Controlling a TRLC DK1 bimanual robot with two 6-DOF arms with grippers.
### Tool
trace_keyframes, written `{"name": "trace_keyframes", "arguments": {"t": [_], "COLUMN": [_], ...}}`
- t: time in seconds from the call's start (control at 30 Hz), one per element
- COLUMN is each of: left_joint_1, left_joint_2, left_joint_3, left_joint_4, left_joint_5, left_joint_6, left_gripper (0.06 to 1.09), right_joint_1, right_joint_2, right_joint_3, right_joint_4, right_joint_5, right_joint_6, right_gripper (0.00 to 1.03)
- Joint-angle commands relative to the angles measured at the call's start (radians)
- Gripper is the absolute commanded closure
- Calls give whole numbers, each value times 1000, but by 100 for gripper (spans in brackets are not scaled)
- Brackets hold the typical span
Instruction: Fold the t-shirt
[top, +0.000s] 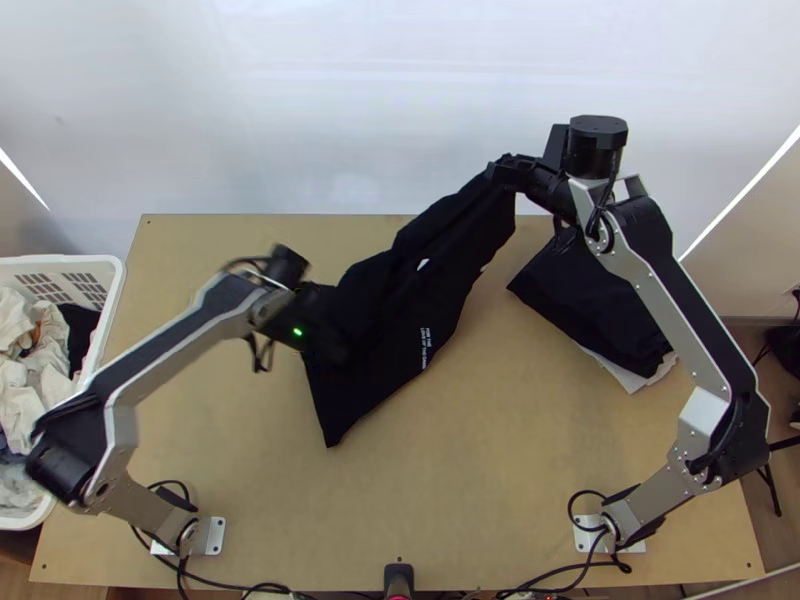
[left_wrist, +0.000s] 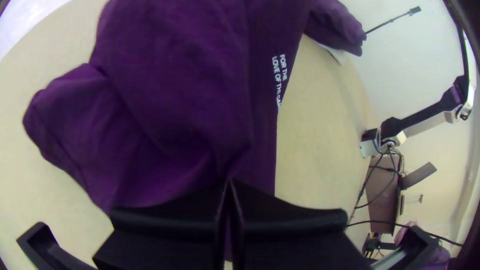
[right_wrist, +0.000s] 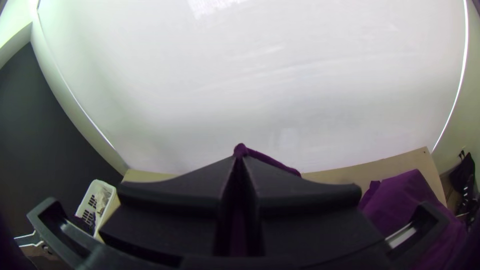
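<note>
The black t-shirt (top: 400, 310) hangs bunched in a slanting length, its upper end raised towards the table's far edge and a lower corner pointing at the near side. My right gripper (top: 497, 172) is shut on that upper end; in the right wrist view a bit of cloth (right_wrist: 241, 150) pokes out beyond the right gripper (right_wrist: 240, 160). Over the shirt's left part is my left gripper (top: 340, 348). In the left wrist view the shirt (left_wrist: 175, 100) looks purple, and its folds converge at the left gripper (left_wrist: 229, 184), whose fingers are shut on it.
A folded dark pile (top: 590, 310) with a white layer beneath lies at the table's right, below the right arm's forearm. A white basket (top: 112, 300) of clothes stands beyond the left edge. Bare table (top: 450, 490) shows between the arms' bases.
</note>
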Motion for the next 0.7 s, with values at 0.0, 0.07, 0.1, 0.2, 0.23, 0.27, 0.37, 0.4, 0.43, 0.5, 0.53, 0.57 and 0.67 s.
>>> {"name": "trace_keyframes", "arguments": {"t": [0.0,0.07,0.1,0.2,0.23,0.27,0.37,0.4,0.43,0.5,0.53,0.57,0.67], "left_joint_1": [-100,-111,-114,-103,-93,-76,-14,4,19,47,51,56,56], "left_joint_2": [136,175,184,156,129,96,11,-16,-42,-98,-124,-143,-169], "left_joint_3": [-75,-27,-6,35,34,29,32,35,42,37,20,-3,-55], "left_joint_4": [202,202,198,230,262,297,360,351,306,230,207,198,96], "left_joint_5": [-18,-18,-18,-18,-18,-18,-17,-15,-17,-80,-164,-244,-428], "left_joint_6": [-73,-77,-77,-80,-82,-86,-103,-89,-54,7,10,12,75], "left_gripper": [101,57,38,10,10,10,10,10,10,10,10,10,10], "right_joint_1": [4,14,17,24,24,24,24,24,24,26,26,26,26], "right_joint_2": [1,-1,-1,-1,-1,-1,1,1,1,1,1,1,1], "right_joint_3": [0,-1,-3,-6,-7,-7,-10,-10,-10,-14,-14,-15,-17], "right_joint_4": [-2,-2,0,0,0,0,0,0,0,0,0,0,0], "right_joint_5": [9,12,13,15,16,16,16,16,16,16,15,16,16], "right_joint_6": [1,1,-1,-2,-4,-5,-13,-13,-13,-13,-13,-13,-15], "right_gripper": [100,100,100,100,100,100,100,100,100,100,100,100,100]}}
